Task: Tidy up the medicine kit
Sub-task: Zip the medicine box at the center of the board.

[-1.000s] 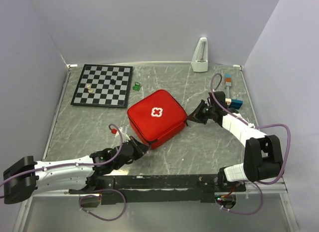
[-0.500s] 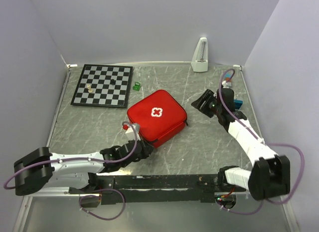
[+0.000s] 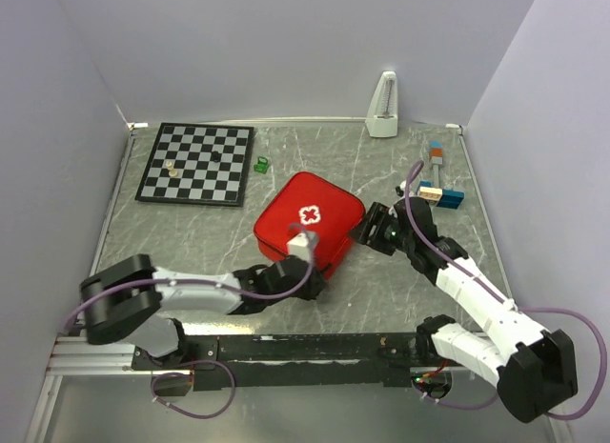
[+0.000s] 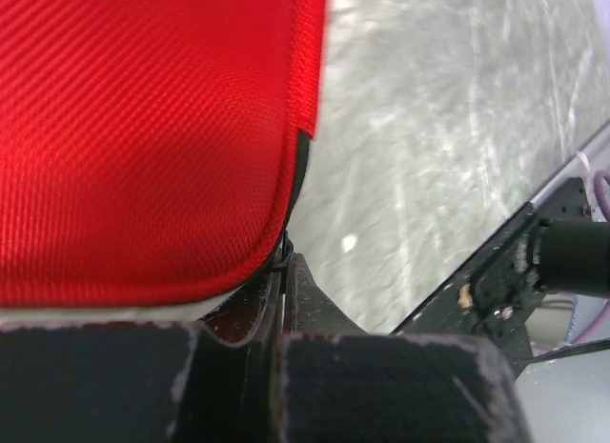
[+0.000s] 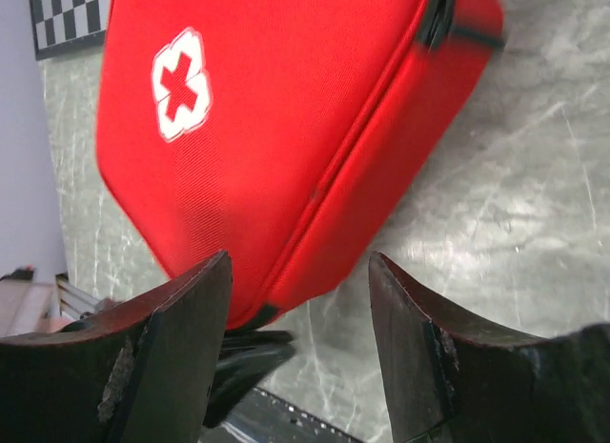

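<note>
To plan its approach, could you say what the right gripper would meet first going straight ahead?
The right gripper would likely meet the medicine kit, its side lying ahead of the open jaws; depth is unclear.

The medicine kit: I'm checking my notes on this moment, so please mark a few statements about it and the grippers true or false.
1. The medicine kit lies closed with its white cross facing up. True.
2. The right gripper is clamped on the kit. False: its jaws stand open, near the kit's right corner.
3. The left gripper is shut at the kit's near side. True.
4. The kit rests on the chessboard. False: it lies on the table, apart from the board.
</note>
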`<state>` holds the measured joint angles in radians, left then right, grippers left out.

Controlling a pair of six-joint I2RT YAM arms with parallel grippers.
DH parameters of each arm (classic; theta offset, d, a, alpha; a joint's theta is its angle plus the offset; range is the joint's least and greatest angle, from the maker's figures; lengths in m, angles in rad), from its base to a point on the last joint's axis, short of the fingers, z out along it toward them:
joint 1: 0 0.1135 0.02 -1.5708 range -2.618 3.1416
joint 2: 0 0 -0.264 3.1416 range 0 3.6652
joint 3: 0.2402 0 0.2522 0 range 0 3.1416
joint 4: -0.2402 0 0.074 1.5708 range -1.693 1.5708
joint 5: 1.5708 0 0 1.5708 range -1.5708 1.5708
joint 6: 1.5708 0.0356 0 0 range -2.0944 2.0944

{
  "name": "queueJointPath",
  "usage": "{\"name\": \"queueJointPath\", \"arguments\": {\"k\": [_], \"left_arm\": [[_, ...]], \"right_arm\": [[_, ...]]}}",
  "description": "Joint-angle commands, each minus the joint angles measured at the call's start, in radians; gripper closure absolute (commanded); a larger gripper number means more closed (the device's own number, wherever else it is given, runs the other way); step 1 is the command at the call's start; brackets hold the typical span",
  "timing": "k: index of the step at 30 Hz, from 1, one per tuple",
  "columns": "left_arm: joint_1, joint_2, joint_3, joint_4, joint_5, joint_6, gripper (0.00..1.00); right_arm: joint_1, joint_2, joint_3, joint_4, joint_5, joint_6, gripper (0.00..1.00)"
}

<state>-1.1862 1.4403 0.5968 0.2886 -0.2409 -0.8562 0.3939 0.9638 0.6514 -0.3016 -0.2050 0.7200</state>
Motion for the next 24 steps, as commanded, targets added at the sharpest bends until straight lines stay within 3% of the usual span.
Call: {"name": "queueJointPath", "arguments": {"k": [1,4,10,14,24], "left_arm": [[-0.007,0.147,0.173,-0.028,0.078,0.104,0.99],[-0.006,0.187,0.202,-0.019,0.089,0.118,0.99],[-0.006,0.169,0.075,0.118,0.130,0.088,0.99],[-0.006,0.172,0.076,0.138,0.117,0.105,0.99],[-0.009,0.210,0.118,0.147,0.158,0.114,0.99]], "right_arm": [[0.005,-0.071,0.019,-0.056,0.035,-0.010,0.34],[0.005,-0.095,0.007,-0.090,0.027,-0.014,0.33],[0.020,-0.091,-0.056,-0.080,-0.057,-0.002,0.37],[0.065,-0.037,-0.101,-0.022,-0.115,0.035,0.38],[0.134,0.064,-0.131,0.096,-0.044,0.154,0.41]]}}
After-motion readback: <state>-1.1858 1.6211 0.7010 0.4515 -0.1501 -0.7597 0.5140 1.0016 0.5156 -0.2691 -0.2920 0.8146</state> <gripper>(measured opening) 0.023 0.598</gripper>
